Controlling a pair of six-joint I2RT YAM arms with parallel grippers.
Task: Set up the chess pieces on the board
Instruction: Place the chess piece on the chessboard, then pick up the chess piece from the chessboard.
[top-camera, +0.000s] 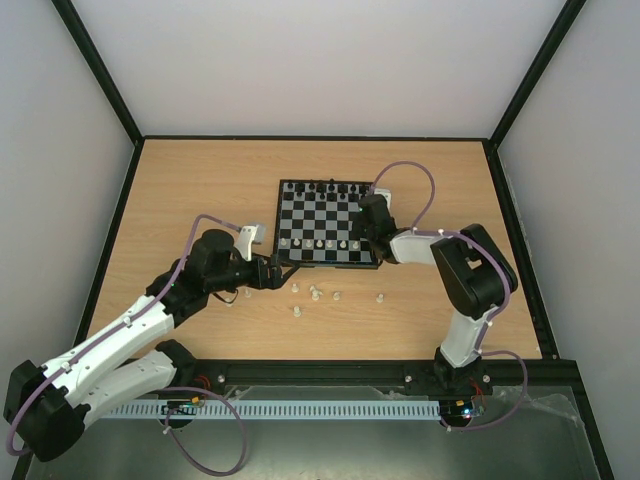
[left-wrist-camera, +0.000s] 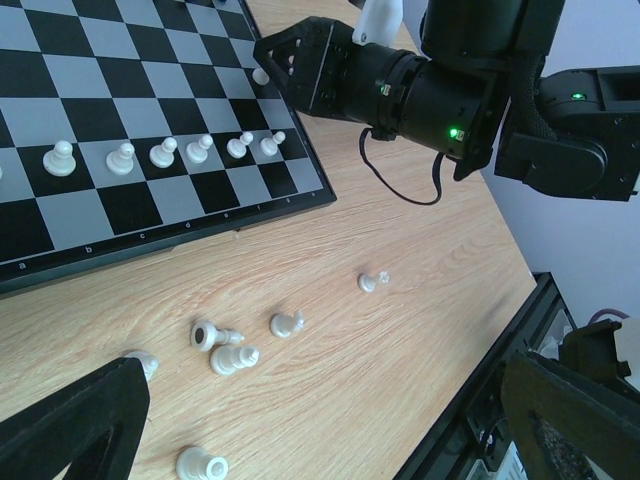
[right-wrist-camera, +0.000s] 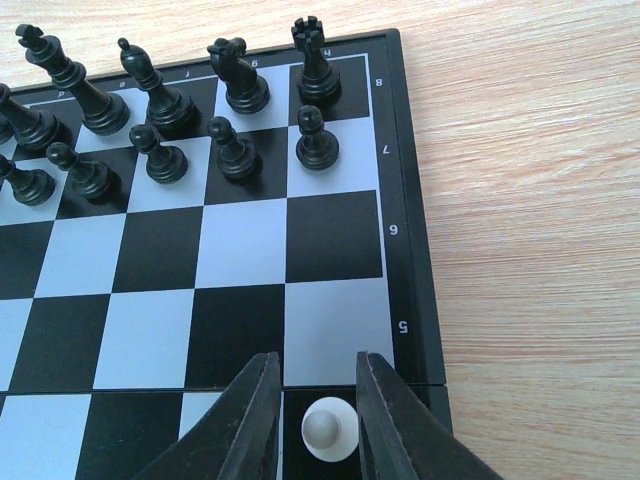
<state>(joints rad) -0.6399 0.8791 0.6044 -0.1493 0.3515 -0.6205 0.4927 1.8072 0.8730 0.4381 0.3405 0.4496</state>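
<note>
**Cream pawn stands between barely parted right jaws at the board's edge**

Top external: The small square chessboard of black and pale grey checks (top-camera: 320, 215) lies on the light wooden surface (top-camera: 200, 190). Tiny black chess figures (top-camera: 320, 187) fill its far rows, and a row of cream plastic pawns (top-camera: 318, 243) lines its near side. The right jaws cover the middle of the board's right edge and cannot be read here. Loose cream pieces (top-camera: 315, 293) lie on the wood just off the near edge, too small to identify.

Left wrist: The left jaws are spread wide, with only their dark tips in frame, low at both corners. Between them most of the loose pieces stand upright, one lies toppled and one is cut off at the bottom. The pawn row runs out of frame on the left.

Right wrist: The right jaws are narrowly parted. A single cream pawn (right-wrist-camera: 330, 432) stands between the black fingers (right-wrist-camera: 392, 425), in the outermost column below the row marked 5, with dark square showing beside it, unpinched. Its lower part is in frame.
</note>
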